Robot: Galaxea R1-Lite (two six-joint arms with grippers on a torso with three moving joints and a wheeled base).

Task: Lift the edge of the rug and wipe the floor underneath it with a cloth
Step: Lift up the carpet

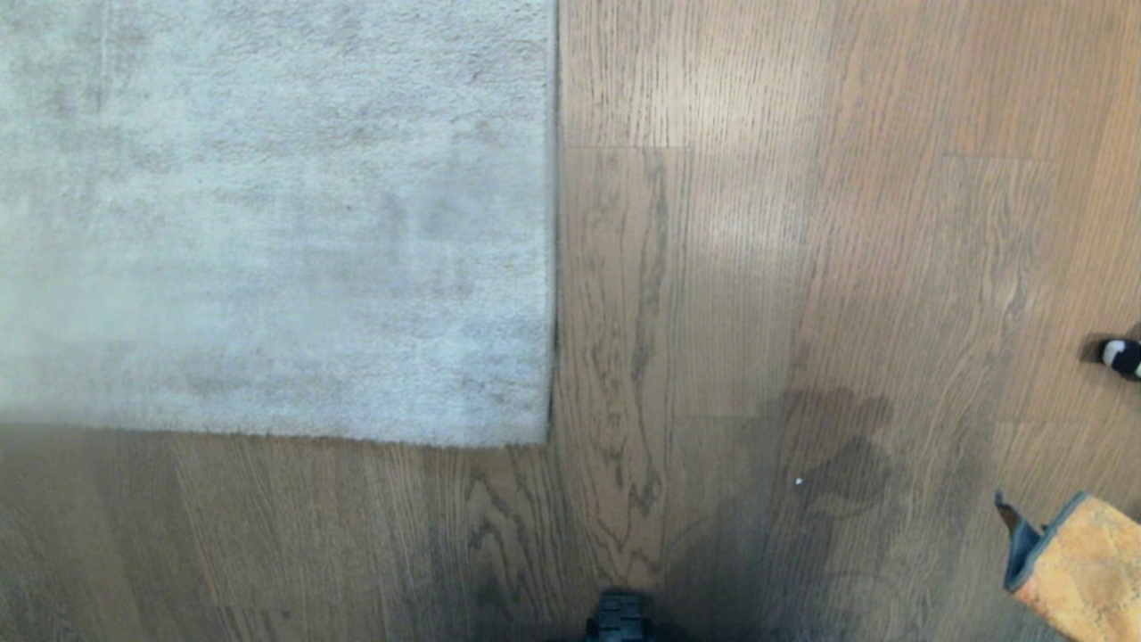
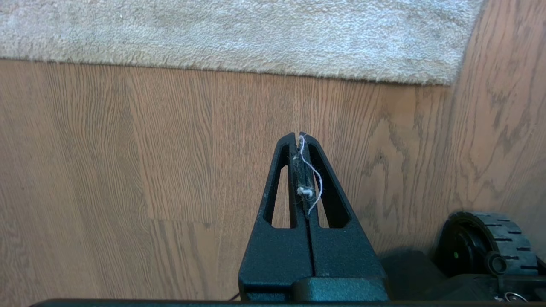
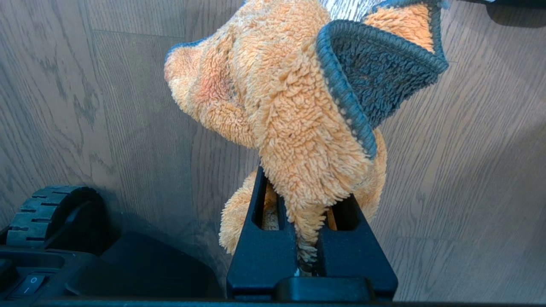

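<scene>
Rug edge (image 2: 239,72) lies flat on the floor (image 1: 802,267); limp, heavy, best pinched at its corner. Left end effector (image 2: 300,135) is closed, empty; right end effector (image 3: 307,238) clamps the soft cloth (image 3: 298,128).

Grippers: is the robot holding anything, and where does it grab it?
The right gripper pinches the orange cloth by a bunched fold; the rest sticks out past its tips. The left gripper is shut on nothing, only stray fluff.
</scene>
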